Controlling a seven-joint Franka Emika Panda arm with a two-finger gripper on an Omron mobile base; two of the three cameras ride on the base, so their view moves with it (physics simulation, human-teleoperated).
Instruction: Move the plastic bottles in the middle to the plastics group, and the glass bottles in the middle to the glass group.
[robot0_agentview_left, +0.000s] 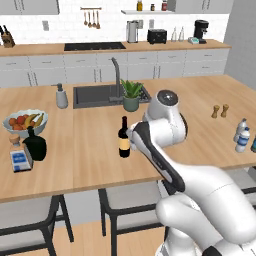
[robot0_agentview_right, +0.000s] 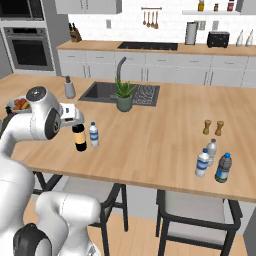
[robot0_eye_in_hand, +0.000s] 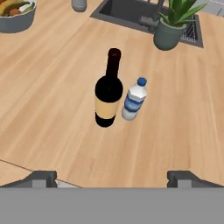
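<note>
Wooden counter (robot0_eye_in_hand: 52, 109): the gripper (robot0_eye_in_hand: 111, 178), jaws wide and empty, faces the wine bottle (robot0_eye_in_hand: 108, 89) beside a water bottle (robot0_eye_in_hand: 133, 99); next, descend to grasp.

Two rear base views flanking the arm, one close downward hand view, all sharing the wine bottle (robot0_agentview_left: 124, 137) (robot0_agentview_right: 79, 137) (robot0_eye_in_hand: 107, 89).
</note>
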